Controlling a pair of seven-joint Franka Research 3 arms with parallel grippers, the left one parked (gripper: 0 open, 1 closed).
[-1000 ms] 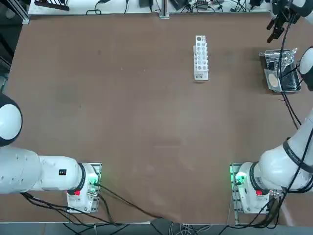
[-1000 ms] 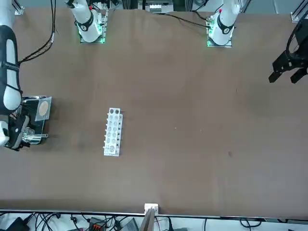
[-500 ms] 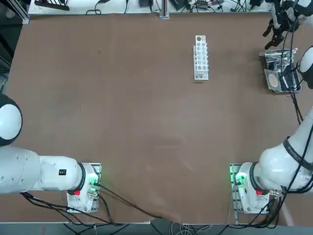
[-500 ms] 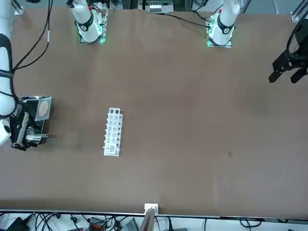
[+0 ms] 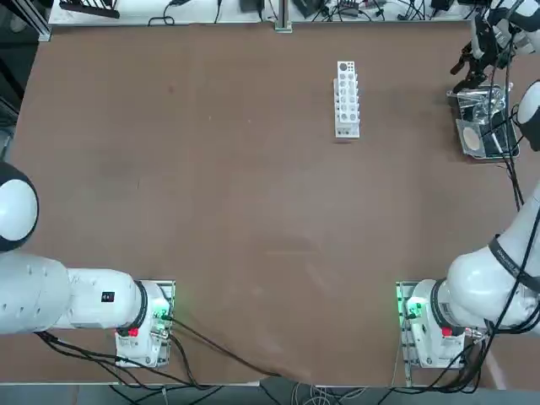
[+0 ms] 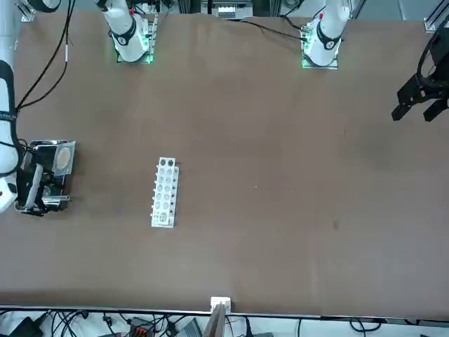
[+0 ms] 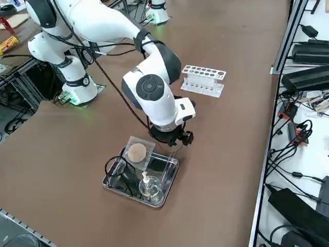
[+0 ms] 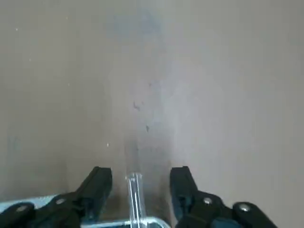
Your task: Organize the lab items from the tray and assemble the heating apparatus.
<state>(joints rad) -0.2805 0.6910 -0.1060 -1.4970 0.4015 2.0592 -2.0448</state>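
The brown table (image 5: pixel 211 211) fills every view. The working right arm (image 7: pixel 103 23) reaches across it to its far right corner, seen from overhead, and bends down over the end of the tray (image 7: pixel 114 189) that lies toward the rack.

The white rack (image 5: pixel 347 99) with rows of holes stands well apart from the tray, nearer the middle of the table's far edge.

The shiny metal tray sits near the table's right edge. In it, from the raised side view, the grey mesh square (image 7: pixel 138 152) with its tan round centre lies at the corner nearest the arm, its edge overhanging the rim. The black wire ring tripod (image 7: pixel 117 170) lies beside it, and the small clear burner (image 7: pixel 148 186) stands toward the tray's other end.

The right gripper (image 8: pixel 139 183) hangs low at the tray's end, just past the rim, with its fingers (image 8: pixel 97 183) spread apart. A thin clear rod (image 8: pixel 135 199) lies between them, touching neither finger. It seems to stick out over the tray's edge, though the wrist view is too close to tell what it belongs to.
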